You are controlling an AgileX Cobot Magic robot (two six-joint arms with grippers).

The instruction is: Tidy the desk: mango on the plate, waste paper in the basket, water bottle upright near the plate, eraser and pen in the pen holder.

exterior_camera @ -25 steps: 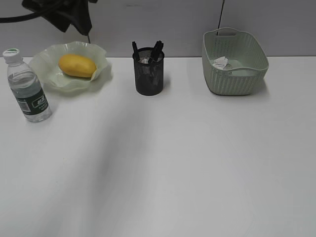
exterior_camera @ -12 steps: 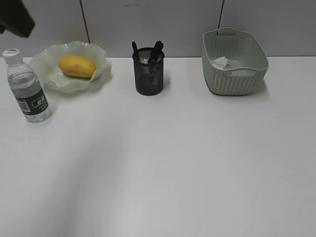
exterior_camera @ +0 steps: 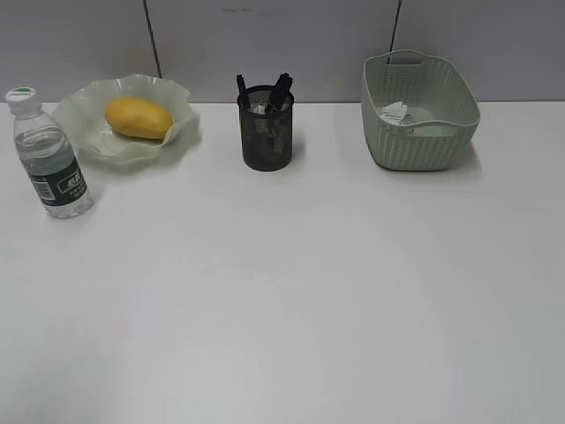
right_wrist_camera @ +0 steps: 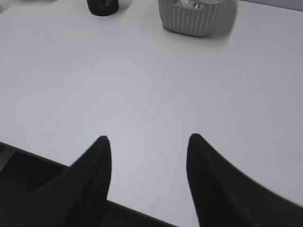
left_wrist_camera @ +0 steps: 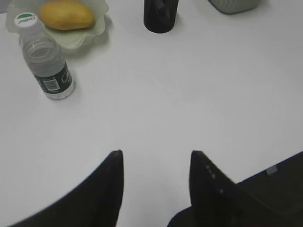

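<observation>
The yellow-orange mango (exterior_camera: 138,117) lies on the wavy-rimmed green plate (exterior_camera: 181,97) at the back left of the desk (exterior_camera: 291,291). The water bottle (exterior_camera: 48,155) stands upright just in front of the plate. A black mesh pen holder (exterior_camera: 267,130) holds dark pens (exterior_camera: 281,90); the eraser cannot be made out. The waste paper (exterior_camera: 394,111) lies inside the green basket (exterior_camera: 419,146). Neither arm shows in the exterior view. My left gripper (left_wrist_camera: 156,153) is open and empty over bare desk, the bottle (left_wrist_camera: 46,63) and mango (left_wrist_camera: 65,14) far ahead. My right gripper (right_wrist_camera: 147,138) is open and empty, the basket (right_wrist_camera: 190,17) far off.
A grey panelled wall (exterior_camera: 291,35) runs behind the desk. The desk's near edge (right_wrist_camera: 42,158) shows below my right gripper, with a dark gap under it.
A dark arm that hung over the plate at the top left has drawn away to the left and out of the exterior view. The objects have not moved.
</observation>
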